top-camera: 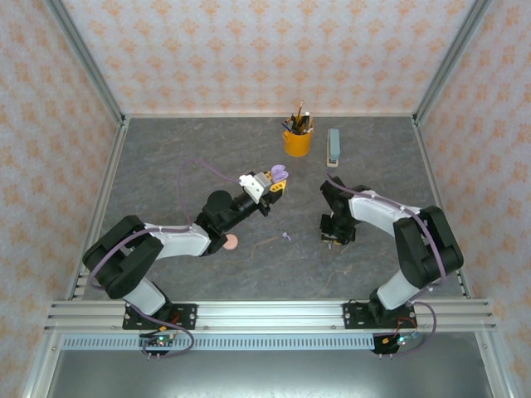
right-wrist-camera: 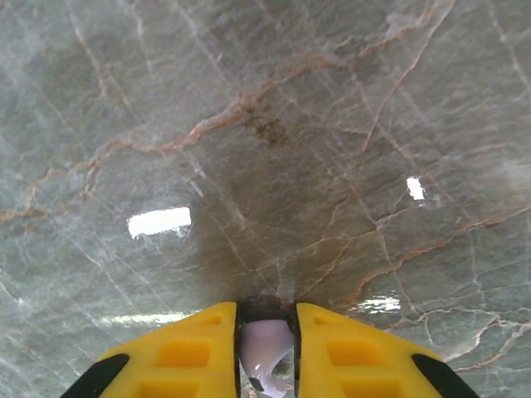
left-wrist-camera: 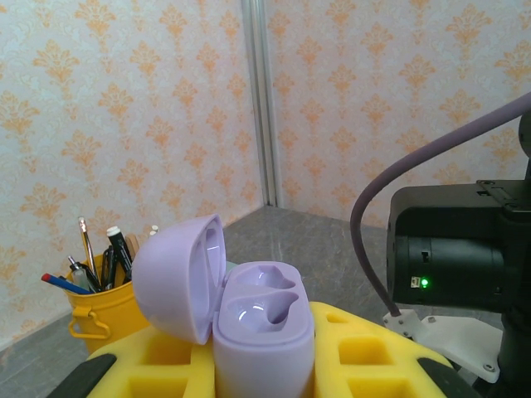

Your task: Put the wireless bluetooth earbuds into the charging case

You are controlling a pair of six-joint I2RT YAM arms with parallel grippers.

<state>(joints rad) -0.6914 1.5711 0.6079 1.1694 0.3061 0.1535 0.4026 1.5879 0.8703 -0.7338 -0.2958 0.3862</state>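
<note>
My left gripper [top-camera: 276, 181] is raised over the middle of the table, shut on a lilac charging case [left-wrist-camera: 264, 319]. The case stands upright between the yellow fingers [left-wrist-camera: 382, 352] with its lid swung open to the left and both sockets empty. The same case [top-camera: 280, 172] shows in the top view. My right gripper [top-camera: 333, 238] is down at the table surface, pointing straight down. Its yellow fingers [right-wrist-camera: 357, 348] are closed on a lilac earbud [right-wrist-camera: 267, 344]. A second lilac earbud [top-camera: 286, 235] lies loose on the table between the two arms.
A pink round case [top-camera: 231, 241] lies beside the left arm's forearm. A yellow pencil cup [top-camera: 297, 139] and a grey-green stapler-like block [top-camera: 333, 147] stand at the back. The cup [left-wrist-camera: 98, 294] also appears behind the open lid. Metal posts and patterned walls enclose the table.
</note>
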